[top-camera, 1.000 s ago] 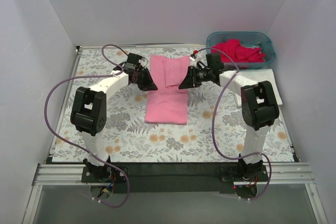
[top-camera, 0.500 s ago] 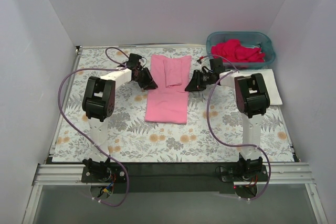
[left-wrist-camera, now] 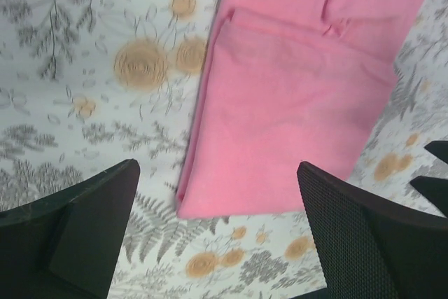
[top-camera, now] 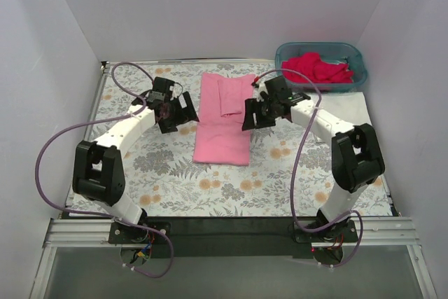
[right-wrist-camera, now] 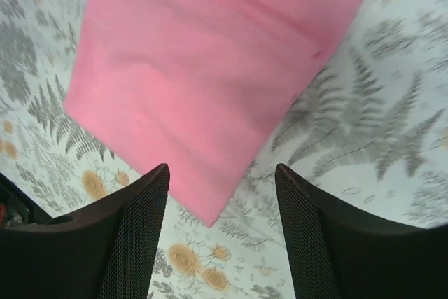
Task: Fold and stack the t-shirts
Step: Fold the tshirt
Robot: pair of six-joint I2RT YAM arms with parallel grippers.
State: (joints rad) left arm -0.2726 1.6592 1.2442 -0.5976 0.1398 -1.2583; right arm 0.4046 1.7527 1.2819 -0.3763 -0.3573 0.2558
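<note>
The light pink t-shirt [top-camera: 222,122] lies folded into a long narrow strip, running from the far edge of the surface toward its middle. One sleeve is turned in over its far half, and its near end is a flat, smooth rectangle. It rests on the grey-and-orange floral cloth [top-camera: 161,166] that covers the surface.

The left pincer [left-wrist-camera: 217,173] hangs just off the strip's left edge, its jaws spread wide and empty. The right pincer [right-wrist-camera: 222,173] hangs at the strip's right edge, its jaws also apart and gripping nothing.

In the far right corner stands a teal plastic basket [top-camera: 358,57] holding crumpled deep pink-red t-shirts [top-camera: 316,68]. A white t-shirt [top-camera: 350,99] lies flat just in front of it, along the right edge.
</note>
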